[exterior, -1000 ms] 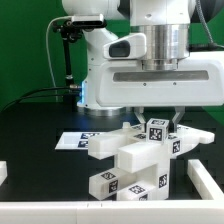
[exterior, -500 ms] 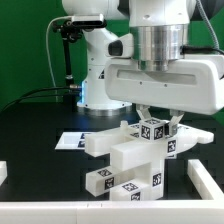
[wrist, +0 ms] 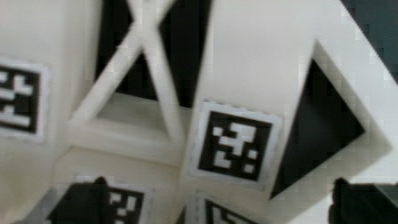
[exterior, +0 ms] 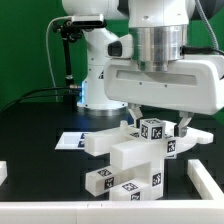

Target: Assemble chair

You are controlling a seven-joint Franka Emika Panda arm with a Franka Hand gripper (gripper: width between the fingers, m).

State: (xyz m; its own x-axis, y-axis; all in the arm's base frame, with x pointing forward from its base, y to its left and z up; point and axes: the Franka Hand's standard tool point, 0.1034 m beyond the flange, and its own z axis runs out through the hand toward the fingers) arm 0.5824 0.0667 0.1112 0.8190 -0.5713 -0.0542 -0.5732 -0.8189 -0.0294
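The partly built chair (exterior: 132, 158) of chunky white tagged pieces stands at the table's middle front. A short tagged post (exterior: 154, 130) sits on top of it at the exterior view's right. My gripper (exterior: 160, 122) hangs right over that post, its fingers spread to either side of it with gaps showing, so it is open and holds nothing. In the wrist view the chair's white pieces, with tags and dark openings, fill most of the picture, and the gripper (wrist: 228, 203) stands wide around the post.
The marker board (exterior: 68, 141) lies flat behind the chair at the exterior view's left. Low white walls stand at the exterior view's right (exterior: 206, 181) and left (exterior: 3, 172) edges. The arm's base (exterior: 95, 92) is behind.
The fingers have spread apart and let go of the tagged post, which stays on top of the chair. The hand has hardly shifted.
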